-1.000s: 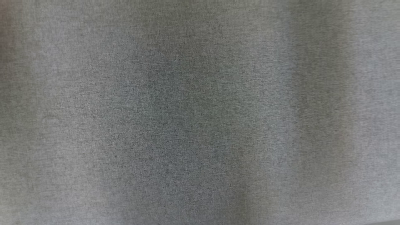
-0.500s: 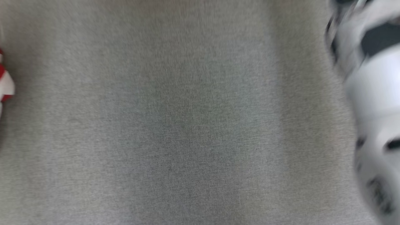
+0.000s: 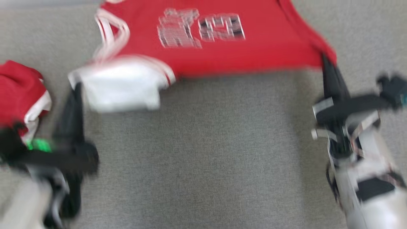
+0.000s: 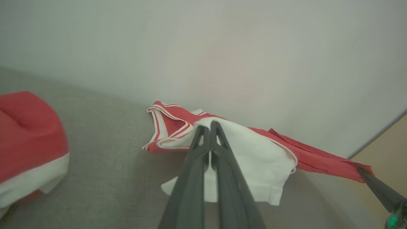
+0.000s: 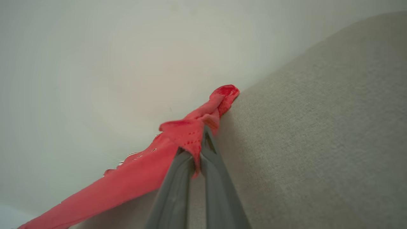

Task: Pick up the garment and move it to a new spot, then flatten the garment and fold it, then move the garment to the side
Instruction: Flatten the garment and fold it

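Surface: a grey woven surface (image 3: 203, 152) runs across the whole head view, which is smeared with blur.
Wall: a pale, plain wall (image 4: 203, 47) rises right behind the far edge of the surface.
Garment: the red short-sleeved garment (image 3: 222, 54) is at the far side of the surface, close against the wall, and is pulled out sideways between the two hands.
Print: a white and dark print (image 3: 200, 28) sits on the chest, too blurred to read.
White sleeve: a white sleeve (image 3: 124, 86) of the same garment droops at its left end, beside the red-and-white striped trim.
Left hand: the left hand (image 3: 76, 89) has its two dark fingers pressed together. In the left wrist view the tips pinch the top fold of the white sleeve, and the cloth hangs down from them.
Right hand: the right hand (image 3: 324, 58) is closed tight on the red corner at the garment's right end. In the right wrist view the bunched red cloth is caught between the fingers and pokes out past the tips.
Span: the side edge runs almost straight from the white sleeve to the right hand.
Bundle: a red-and-white bundle (image 3: 19, 89) of cloth lies crumpled at the left edge, apart from the held garment and just beside the left arm.
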{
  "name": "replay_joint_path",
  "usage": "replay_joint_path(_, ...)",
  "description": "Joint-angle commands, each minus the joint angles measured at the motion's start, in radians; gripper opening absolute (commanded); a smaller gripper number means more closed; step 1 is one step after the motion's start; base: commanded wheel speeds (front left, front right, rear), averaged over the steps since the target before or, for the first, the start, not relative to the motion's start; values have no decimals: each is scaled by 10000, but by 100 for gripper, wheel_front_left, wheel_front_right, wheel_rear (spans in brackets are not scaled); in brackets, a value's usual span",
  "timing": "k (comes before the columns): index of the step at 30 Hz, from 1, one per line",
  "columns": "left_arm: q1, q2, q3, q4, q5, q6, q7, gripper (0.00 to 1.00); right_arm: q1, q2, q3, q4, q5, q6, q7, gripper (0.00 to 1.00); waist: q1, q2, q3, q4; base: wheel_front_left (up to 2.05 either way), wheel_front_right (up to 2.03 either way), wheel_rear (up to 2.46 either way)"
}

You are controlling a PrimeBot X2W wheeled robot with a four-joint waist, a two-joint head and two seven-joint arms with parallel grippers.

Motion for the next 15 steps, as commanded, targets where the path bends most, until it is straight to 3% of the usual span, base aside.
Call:
replay_joint_path(1, 541, -30, 92, -170, 134, 33, -23, 0, 453, -43, -151, -283, 62, -24, 60, 0, 2, 2, -420, 36, 0, 0, 0)
replay_joint_path(10, 3998, -1179, 311, -678, 566, 73, -25, 0, 4135, 463, -1655, -1995, -102, -24, 761, 0, 2, 2, -1219, 151, 0, 0, 0)
replay_joint_path(15, 5170, -1798, 667, -438, 726, -152, -25, 0, 5706, 666, -2325, -2674, -156, -25, 1100, 0, 2, 2, -1610, 304, 0, 0, 0)
